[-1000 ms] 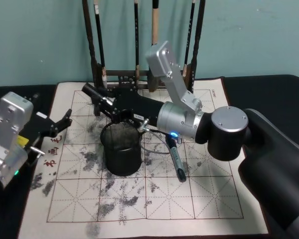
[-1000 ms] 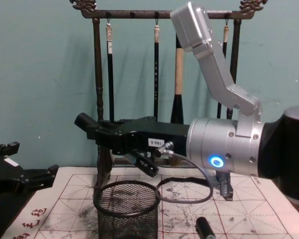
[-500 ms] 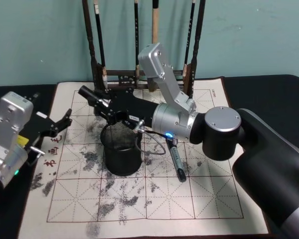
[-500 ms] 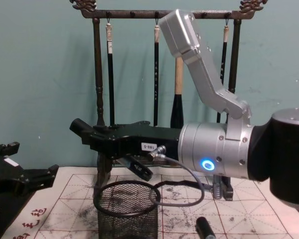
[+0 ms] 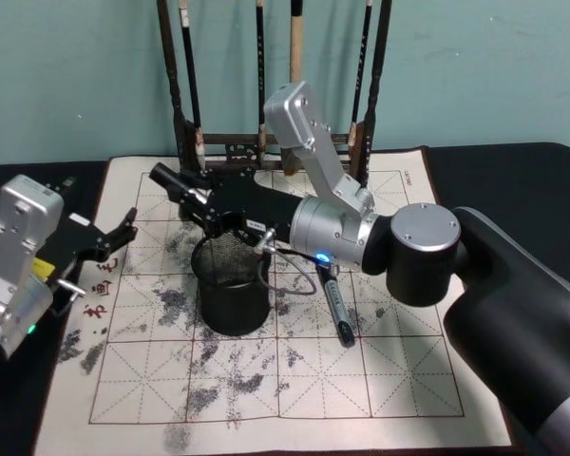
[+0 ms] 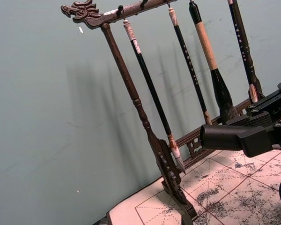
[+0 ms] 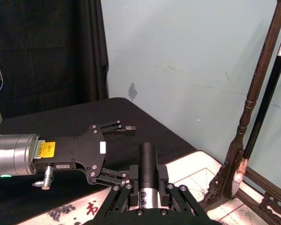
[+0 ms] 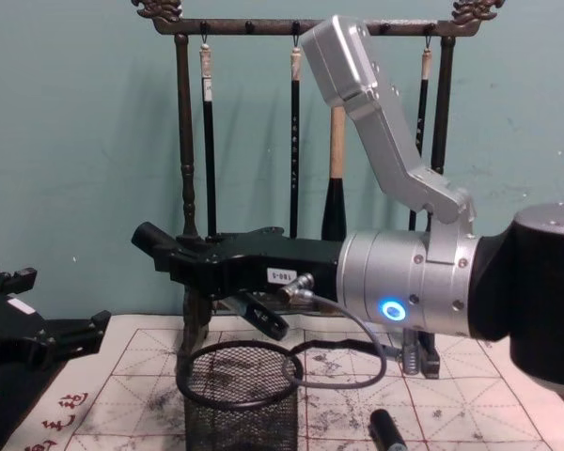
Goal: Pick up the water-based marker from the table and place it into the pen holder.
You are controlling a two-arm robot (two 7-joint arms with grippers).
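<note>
Black marker pinched in right gripper above pen holder, brush rack behind; left gripper spread.

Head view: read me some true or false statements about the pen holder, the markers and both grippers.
1. The pen holder stands upright on the mat. True.
2. The left gripper is clamped on the pen holder. False: it is open near the mat's left edge, apart from the holder.
3. The right gripper grips a dark marker, held at a slant and higher than the holder's rim. True.
4. No marker lies on the mat. False: a second marker lies to the right of the holder.
5. The brush rack hangs bare. False: several brushes hang from it.
</note>
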